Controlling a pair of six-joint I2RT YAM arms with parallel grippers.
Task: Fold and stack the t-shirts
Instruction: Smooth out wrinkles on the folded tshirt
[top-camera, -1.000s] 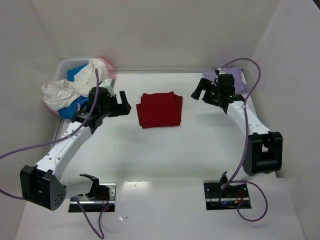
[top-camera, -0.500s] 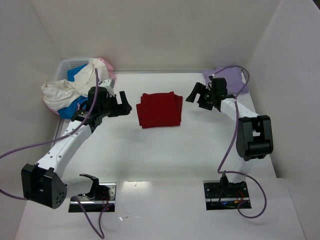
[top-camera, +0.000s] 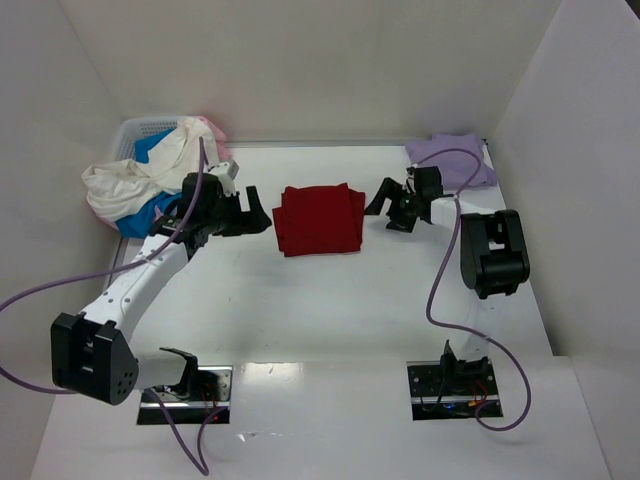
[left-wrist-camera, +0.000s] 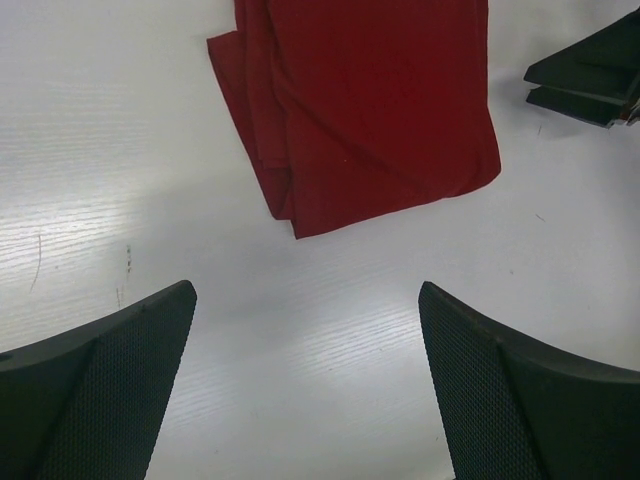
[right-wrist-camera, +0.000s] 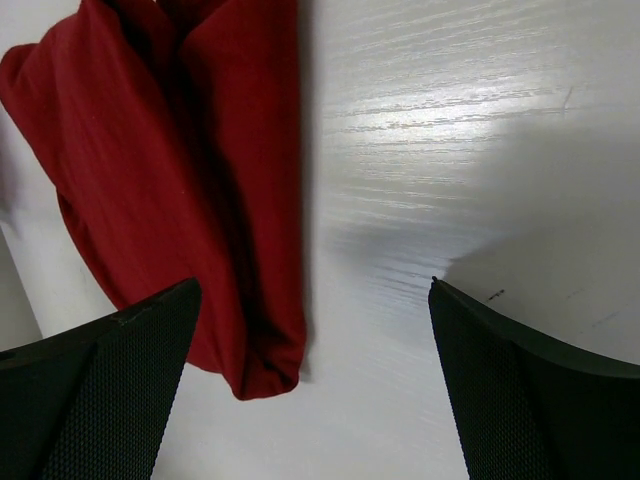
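Top external shows the dark red t-shirt (top-camera: 319, 219) folded flat, both jaws spread empty.

White arms (top-camera: 140, 280), black joints (top-camera: 90, 355), purple cables (top-camera: 431, 297)

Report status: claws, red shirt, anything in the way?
Left claw open, empty, left of the folded dark red shirt. Right claw open, empty, on its right. Nothing between claws and shirt.
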